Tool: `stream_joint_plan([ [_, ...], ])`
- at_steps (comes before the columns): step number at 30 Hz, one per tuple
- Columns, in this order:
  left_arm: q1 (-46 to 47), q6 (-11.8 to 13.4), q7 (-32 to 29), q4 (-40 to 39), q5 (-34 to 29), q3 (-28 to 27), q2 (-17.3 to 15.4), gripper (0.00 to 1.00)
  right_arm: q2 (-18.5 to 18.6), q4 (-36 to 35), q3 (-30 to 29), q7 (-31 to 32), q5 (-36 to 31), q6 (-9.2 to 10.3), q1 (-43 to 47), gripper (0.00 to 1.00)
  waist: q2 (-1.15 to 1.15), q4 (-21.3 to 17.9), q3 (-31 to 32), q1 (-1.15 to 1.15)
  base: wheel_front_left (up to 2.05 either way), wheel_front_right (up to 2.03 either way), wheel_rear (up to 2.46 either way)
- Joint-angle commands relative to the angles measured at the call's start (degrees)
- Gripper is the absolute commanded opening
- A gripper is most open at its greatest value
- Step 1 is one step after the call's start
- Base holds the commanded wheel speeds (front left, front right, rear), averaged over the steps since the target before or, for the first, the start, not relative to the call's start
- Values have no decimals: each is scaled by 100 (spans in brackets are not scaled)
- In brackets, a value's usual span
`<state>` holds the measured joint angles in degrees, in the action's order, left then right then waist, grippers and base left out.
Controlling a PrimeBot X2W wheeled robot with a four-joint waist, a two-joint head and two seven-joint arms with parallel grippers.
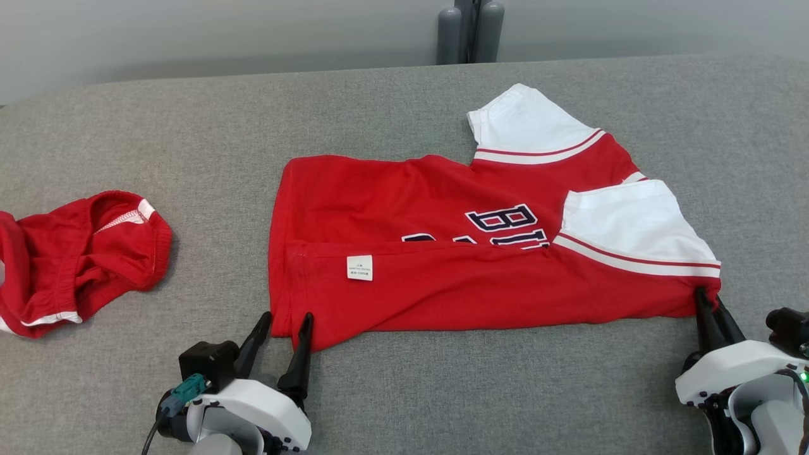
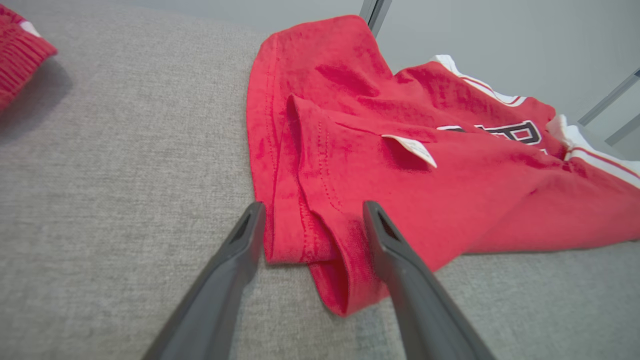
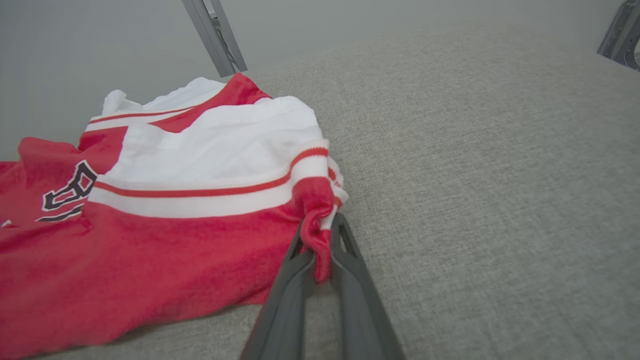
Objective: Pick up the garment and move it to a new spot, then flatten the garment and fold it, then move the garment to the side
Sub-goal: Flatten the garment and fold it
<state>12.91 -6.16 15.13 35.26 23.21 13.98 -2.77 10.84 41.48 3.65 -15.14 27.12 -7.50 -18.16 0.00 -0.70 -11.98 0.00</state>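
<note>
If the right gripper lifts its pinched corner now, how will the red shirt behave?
Likely floppy: the red shirt bunches where the right gripper pinches it. Probably light, lying thin. With the left gripper open, that end may drag.

Red cotton T-shirt (image 1: 442, 278) with white sleeves and dark chest lettering, lying flat before me on the grey cloth surface (image 1: 442, 392); near long edge folded over, white care label (image 1: 359, 267) showing, hem to my left.

There is one red, white-sleeved jersey (image 1: 442, 278), one crumpled pair of red shorts (image 1: 76, 259), and two dark-fingered grippers: left gripper (image 1: 286, 316), right gripper (image 1: 706, 297).
</note>
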Motion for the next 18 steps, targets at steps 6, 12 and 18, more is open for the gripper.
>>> stream_joint_plan([
  [6, 114, -45, 0, 20, -3, -37, -26, 100, 27, -27, -6, 1, 9, 2, -61, 0, 0, -3, -51, 0, 0, 0, 0],
  [12, 78, -95, 0, 63, 211, 168, -25, 100, 3, -5, 18, 1, 23, 2, -93, 0, 0, -6, -65, 0, 0, 0, 0],
  [18, 11, -122, 0, -63, 309, 291, -26, 0, -10, 7, -6, 1, 19, 2, -117, 0, 0, 5, -63, 0, 0, 0, 0],
])
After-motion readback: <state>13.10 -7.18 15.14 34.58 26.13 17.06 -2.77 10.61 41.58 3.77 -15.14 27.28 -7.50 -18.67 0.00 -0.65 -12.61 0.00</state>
